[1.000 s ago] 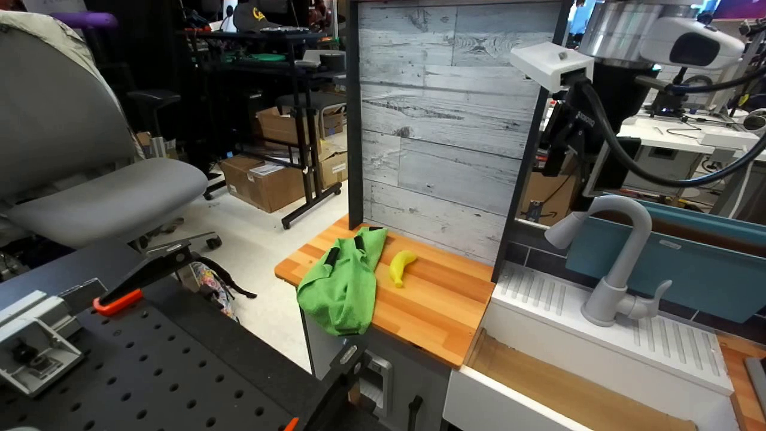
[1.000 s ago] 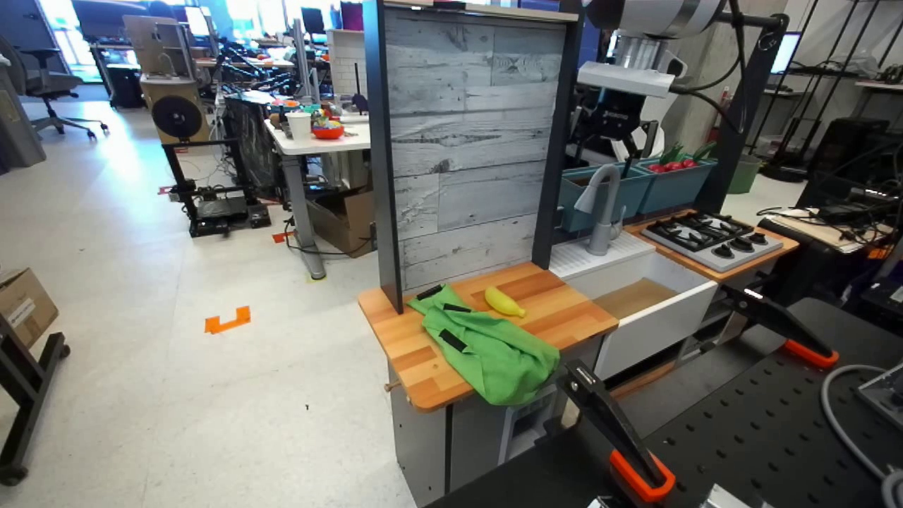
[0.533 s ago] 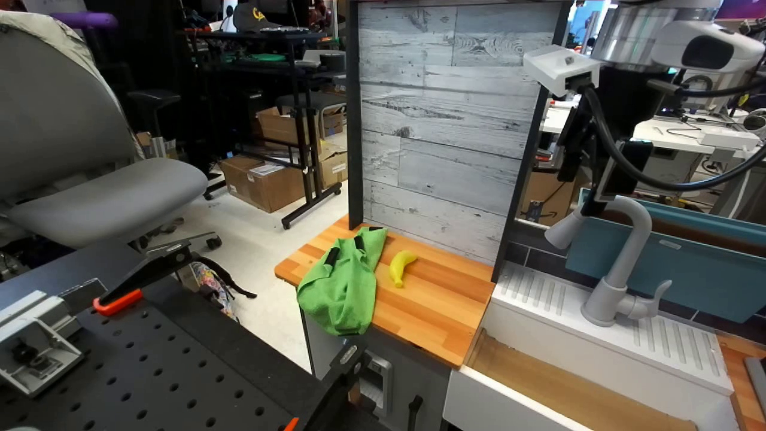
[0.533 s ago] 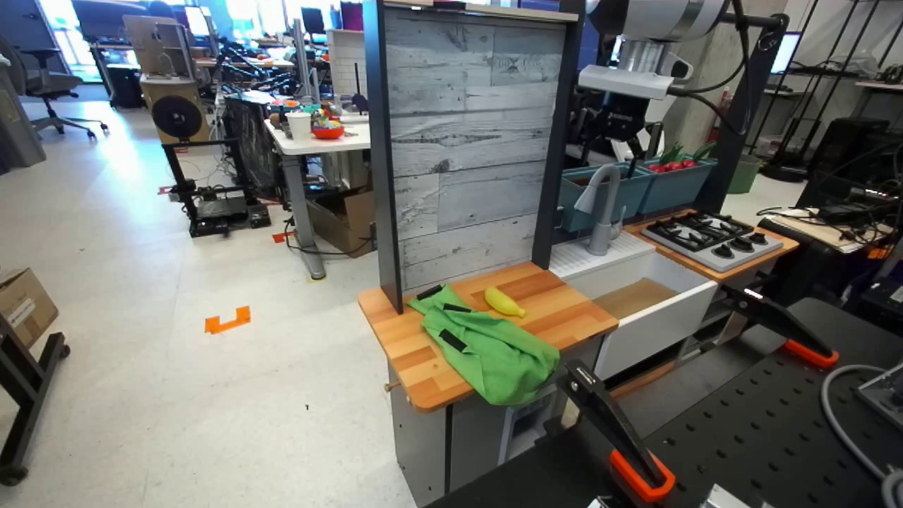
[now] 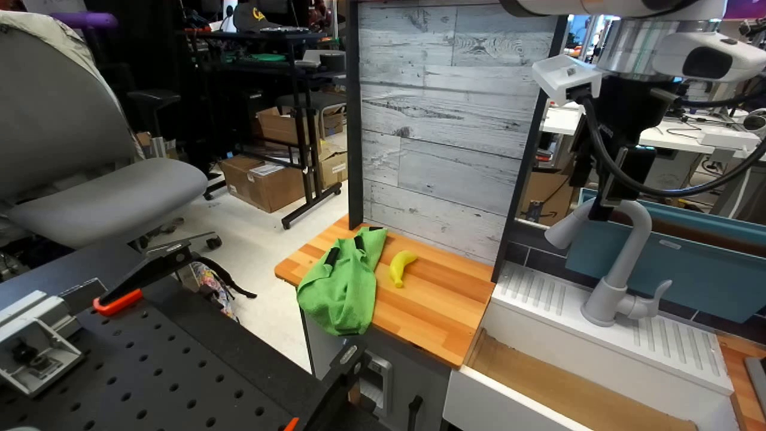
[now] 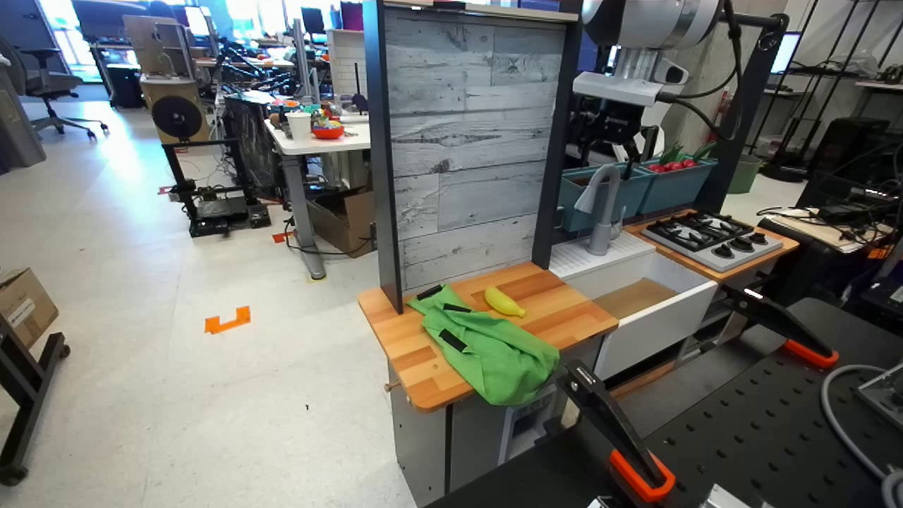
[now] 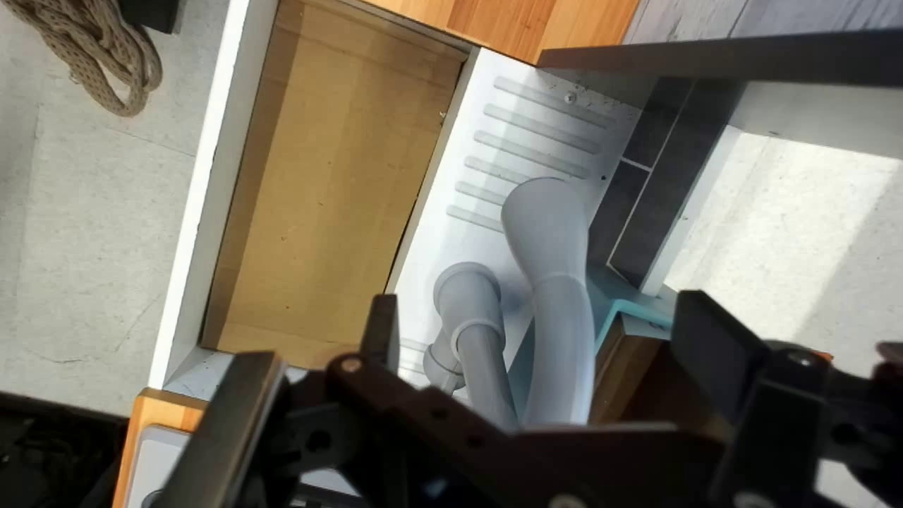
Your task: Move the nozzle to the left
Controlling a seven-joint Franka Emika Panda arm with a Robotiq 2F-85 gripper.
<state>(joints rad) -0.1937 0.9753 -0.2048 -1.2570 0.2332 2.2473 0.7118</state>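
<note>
The nozzle, a light grey arched spout, stands on the sink's back ledge in both exterior views (image 5: 635,239) (image 6: 604,212). Its flared tip hangs over the ledge, and a side lever (image 5: 649,304) sits at its base. My black gripper (image 5: 589,195) is at the height of the arch, and one finger crosses in front of the arch's top. In the wrist view the gripper (image 7: 541,328) is open, with one finger on each side of the nozzle (image 7: 561,310). Gaps show between the tube and both fingers. The top of the arch is hidden behind the gripper's body.
A teal planter box (image 5: 664,263) stands right behind the nozzle. A dark upright post (image 5: 529,173) of the wood-look panel (image 5: 443,120) is beside it. The white sink (image 5: 508,413) lies in front. A yellow banana (image 5: 400,267) and green cloth (image 5: 344,287) lie on the wooden counter (image 5: 440,311).
My gripper has turned and moved a little right and down in an exterior view, so that a finger now overlaps the arch. The nozzle has not moved.
</note>
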